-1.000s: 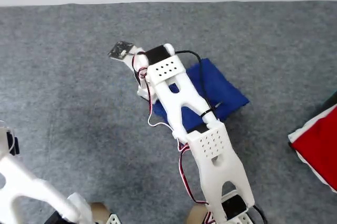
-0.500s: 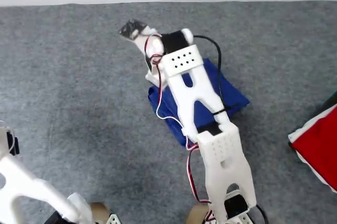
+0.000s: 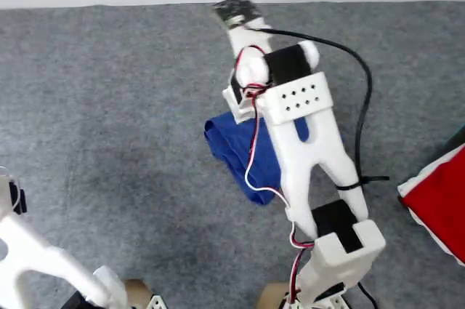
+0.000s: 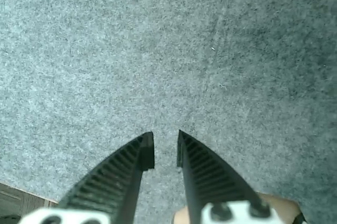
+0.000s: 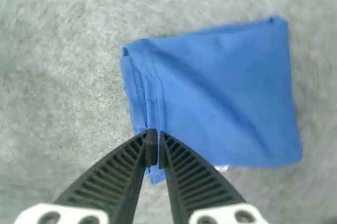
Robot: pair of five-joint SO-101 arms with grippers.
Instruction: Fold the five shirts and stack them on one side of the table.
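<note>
a grey carpeted table is spreading out under both arms. the right arm is stretching from the near edge over the middle of it, covering part of a folded blue shirt, which is lying flat near the table's centre. a folded red shirt is sitting at the table's right edge, well apart from the blue one. the left arm is resting at the near left corner. the right gripper is hanging above the blue shirt's folded edge, its fingers pressed together and gripping nothing that i can see. the left gripper is pointing at bare carpet, its fingers slightly parted and carrying nothing.
</note>
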